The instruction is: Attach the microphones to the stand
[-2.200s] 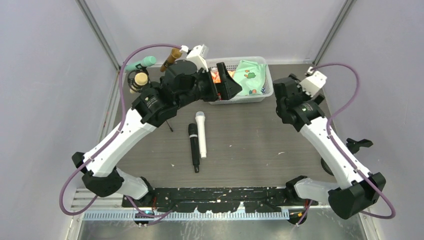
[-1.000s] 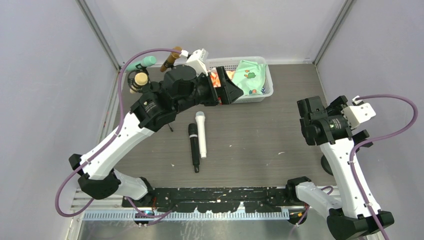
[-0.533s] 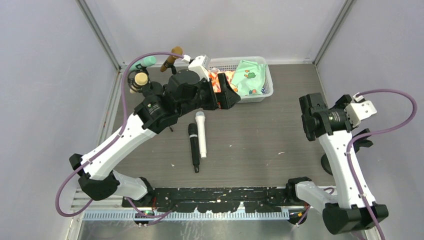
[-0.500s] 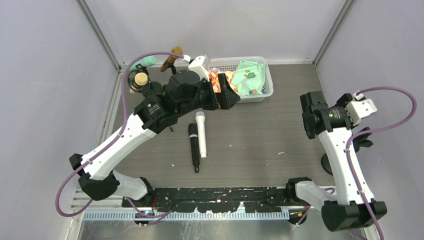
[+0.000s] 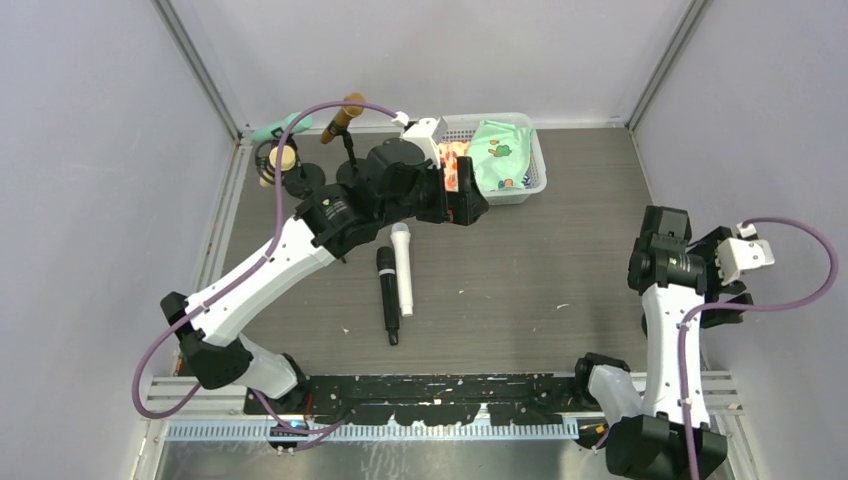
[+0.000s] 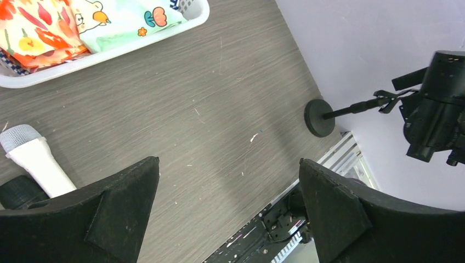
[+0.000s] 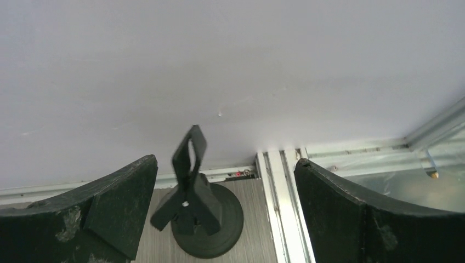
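While both pincers hang empty:
Left pincer (image 6: 227,211): spread wide; white microphone (image 5: 401,268) and black microphone (image 5: 387,295) lie touching on the surface (image 5: 520,270), just below and left of it.
Right pincer (image 7: 225,211): spread, the empty stand (image 7: 193,211) directly ahead, between its fingers.
Risk: gripping that light stand by its clip could tip it; seizing one microphone may roll its neighbour.
Hidden: stand clip blurred; far-left stands partly behind the arm.
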### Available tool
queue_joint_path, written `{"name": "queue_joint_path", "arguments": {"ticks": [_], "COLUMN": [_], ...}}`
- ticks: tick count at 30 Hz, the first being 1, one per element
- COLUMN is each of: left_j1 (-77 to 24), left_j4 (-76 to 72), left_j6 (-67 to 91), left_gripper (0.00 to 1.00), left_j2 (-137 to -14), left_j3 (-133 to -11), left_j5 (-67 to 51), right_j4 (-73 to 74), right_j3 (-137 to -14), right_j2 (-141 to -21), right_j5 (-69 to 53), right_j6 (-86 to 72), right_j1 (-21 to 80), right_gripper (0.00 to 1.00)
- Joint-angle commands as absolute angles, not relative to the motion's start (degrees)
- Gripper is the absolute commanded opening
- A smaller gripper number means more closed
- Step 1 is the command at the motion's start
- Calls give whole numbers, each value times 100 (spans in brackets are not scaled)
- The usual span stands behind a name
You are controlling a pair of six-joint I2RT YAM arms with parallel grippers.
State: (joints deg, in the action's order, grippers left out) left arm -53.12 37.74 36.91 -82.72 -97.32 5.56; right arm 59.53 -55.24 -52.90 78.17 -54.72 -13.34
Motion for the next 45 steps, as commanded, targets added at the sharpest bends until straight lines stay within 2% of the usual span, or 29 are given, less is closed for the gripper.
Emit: {"name": "queue_joint_path", "arguments": {"ticks": [1,6,11,19,24,29,34,42,45], "left_j1": [-5276,-5265,-5251,-5156,-5120,-5104,-5098,-5080,-5071], "left_j4": [3667,3635,3576,3463,3404,3373,3340,3282,3254], "left_j6": [3365,3281,3135,2917,2861,2796,2775,2775,2764], "left_gripper": [100,100,100,100,100,100,100,100,100], "left_j2": [-8324,-8386,-8367,-8273,-8244,-8209,-8218,-8205,-8184], "left_j3": [-10043,-10031,-9955,-9850,-9767,-9714,-9712,-9656,-9609], "left_j5": [397,386,369,333,248,182,91,27,26], "right_j4": [4647,3883,3557,3320,3396,3602,3650,3463,3388], "right_j3": [-5143,-4664,-4672,-4935,-5085,-5249,-5381,-5409,-5347], "right_j2": [-4982,-4896,-5296,-5712,-5712,-5633,-5537,-5485,-5480], "right_j5": [6998,5847,5416,5325,5373,5424,5460,5424,5423], "right_j6": [-4608,-4422,-4625,-4542,-4467,-4403,-4334,-4160,-4114], "right_j1": [-1910,-2327,-2443,-2532,-2535,-2535,-2535,-2539,-2540], "right_gripper": [100,100,99,85,82,97,98,79,68]}}
